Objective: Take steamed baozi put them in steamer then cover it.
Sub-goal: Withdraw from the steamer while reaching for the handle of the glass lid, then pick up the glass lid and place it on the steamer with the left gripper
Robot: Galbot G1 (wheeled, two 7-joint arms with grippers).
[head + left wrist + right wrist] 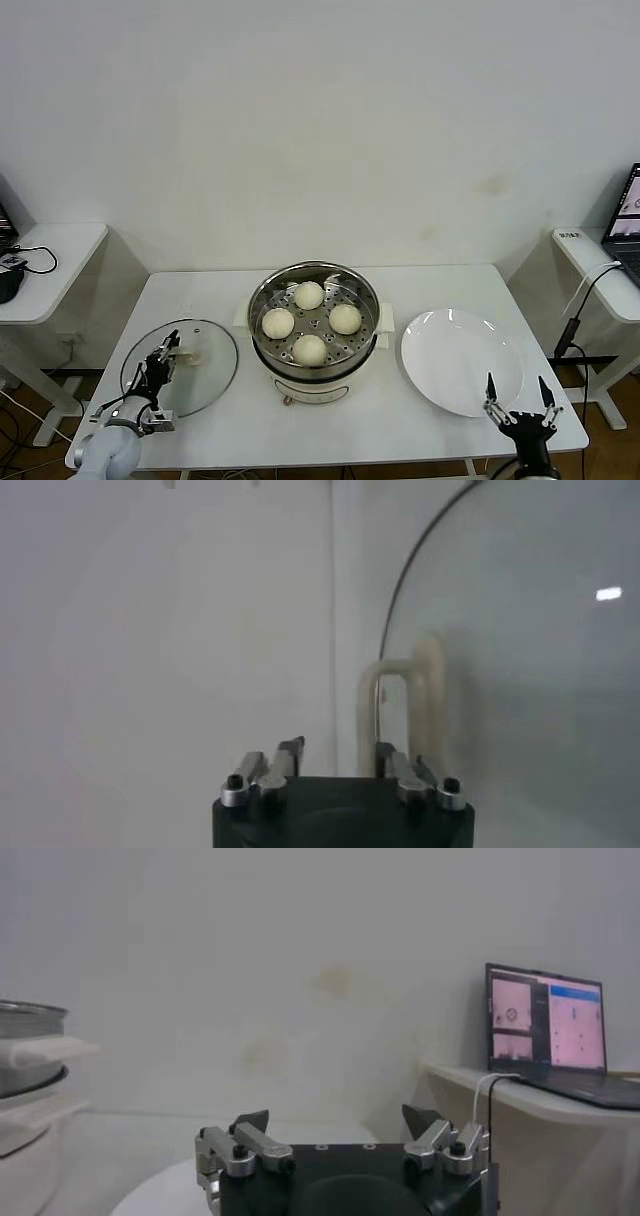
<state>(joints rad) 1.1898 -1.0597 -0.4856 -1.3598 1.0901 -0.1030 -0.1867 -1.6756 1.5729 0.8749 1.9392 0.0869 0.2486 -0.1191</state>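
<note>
Steel gleams at the table's middle, where the steamer [314,322] sits on its white base with four steamed baozi [309,295] resting apart from one another on the perforated tray inside. The cover [182,365] lies flat on the table to the steamer's left, off the pot. The left gripper [163,361] is low over the cover, its fingers [289,756] spread apart with the cream handle [403,702] just ahead of them, not gripped. The right gripper [519,391] hangs at the table's near right edge, beside the white plate [459,360], its fingers wide apart and holding nothing.
</note>
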